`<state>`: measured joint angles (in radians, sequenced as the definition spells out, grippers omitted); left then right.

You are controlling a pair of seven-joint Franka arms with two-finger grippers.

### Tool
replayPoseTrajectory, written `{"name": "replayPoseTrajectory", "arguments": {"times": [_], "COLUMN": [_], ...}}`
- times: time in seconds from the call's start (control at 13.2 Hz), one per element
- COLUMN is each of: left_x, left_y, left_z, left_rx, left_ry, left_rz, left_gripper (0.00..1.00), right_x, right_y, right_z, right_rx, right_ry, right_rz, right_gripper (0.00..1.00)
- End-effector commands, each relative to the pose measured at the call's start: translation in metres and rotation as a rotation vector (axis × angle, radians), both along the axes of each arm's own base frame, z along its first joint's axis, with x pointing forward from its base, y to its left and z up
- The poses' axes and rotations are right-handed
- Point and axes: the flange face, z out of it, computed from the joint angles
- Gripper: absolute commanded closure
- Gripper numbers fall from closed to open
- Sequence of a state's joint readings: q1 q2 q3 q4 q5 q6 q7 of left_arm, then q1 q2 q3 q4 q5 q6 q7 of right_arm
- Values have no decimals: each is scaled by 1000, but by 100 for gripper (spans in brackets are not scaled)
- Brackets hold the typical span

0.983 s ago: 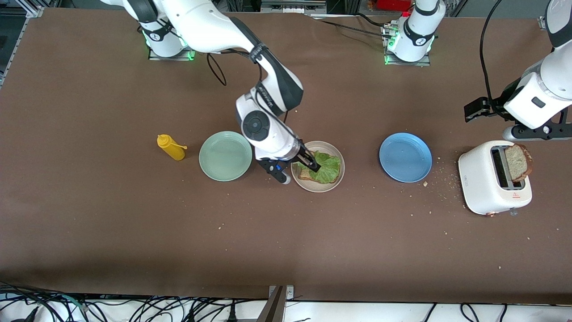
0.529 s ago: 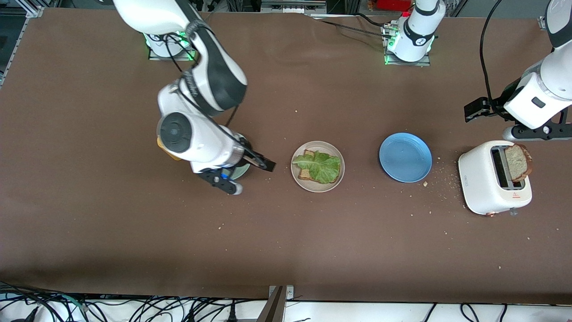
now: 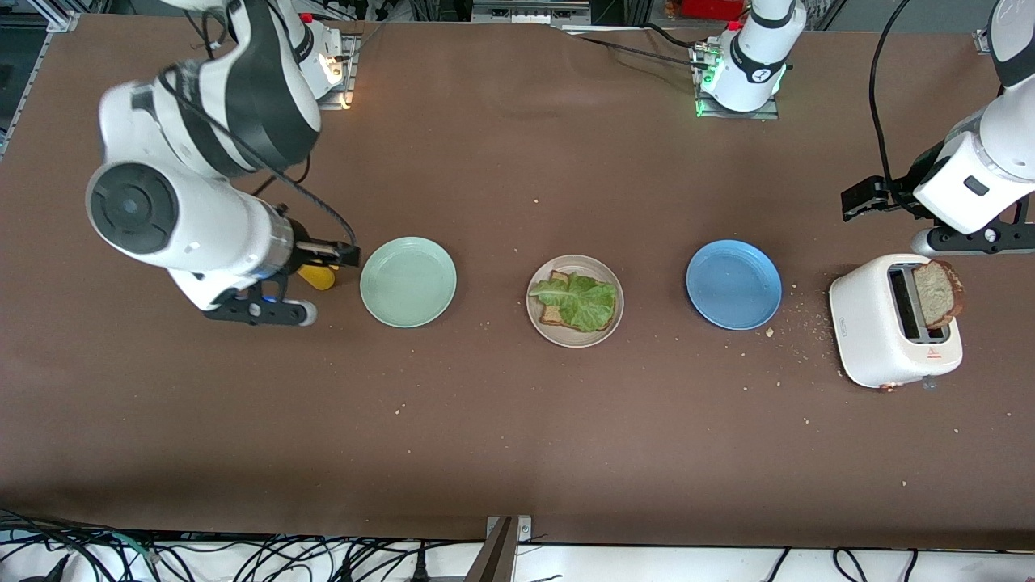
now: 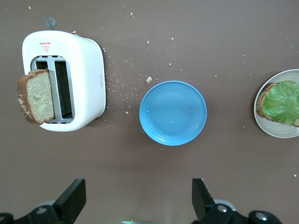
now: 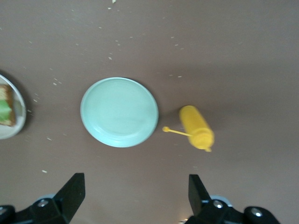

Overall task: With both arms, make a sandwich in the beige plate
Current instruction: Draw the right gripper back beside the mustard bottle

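Beige plate [image 3: 612,284] with green lettuce [image 3: 584,299] on brown-crusted toast [image 3: 551,314]; mint green plate [image 3: 408,282], blue plate [image 3: 733,284], yellow bottle [image 5: 197,127]

beige plate [image 5: 8,114] cut by right wrist view's edge, mustard bottle [image 3: 318,276] mostly hidden

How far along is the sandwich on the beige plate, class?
Done: a bread slice topped with lettuce lies on the beige plate. In hand: nothing; the right gripper is open above the mustard bottle, the left gripper open up above the table. Left: the top slice, upright in the toaster.
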<state>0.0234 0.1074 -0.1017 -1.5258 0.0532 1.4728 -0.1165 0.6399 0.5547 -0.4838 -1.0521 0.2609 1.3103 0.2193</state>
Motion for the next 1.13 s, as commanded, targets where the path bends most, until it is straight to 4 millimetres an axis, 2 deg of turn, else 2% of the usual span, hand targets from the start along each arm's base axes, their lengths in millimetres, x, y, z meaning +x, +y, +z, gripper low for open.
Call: {"name": "replayPoseTrajectory", "arguments": {"times": [0.0,0.15,0.38,0.53,0.68,0.76,0.83,1.06], "left_x": [-2,-2,-2,-2,0,4,11,27], "left_y": [2,2,2,0,1,2,6,32], "left_z": [2,2,2,2,1,-7,-2,-19], "left_rx": [-18,-18,-18,-18,-19,-12,-14,-15], "left_ry": [5,5,5,3,2,12,-3,17], "left_rz": [20,20,23,17,14,16,15,55], "left_gripper": [0,0,0,0,0,0,0,0], "right_x": [-5,-5,-1,4,8,9,9,10], "right_y": [-46,-58,-62,-75,-76,-76,-76,-89], "right_z": [16,18,3,-7,-12,-13,-12,-5], "right_rx": [-16,-11,-8,3,7,11,15,19], "right_ry": [24,24,25,16,-1,-7,-11,-22], "right_rz": [95,103,110,146,149,154,172,186], "right_gripper": [2,2,2,2,2,2,2,2]}}
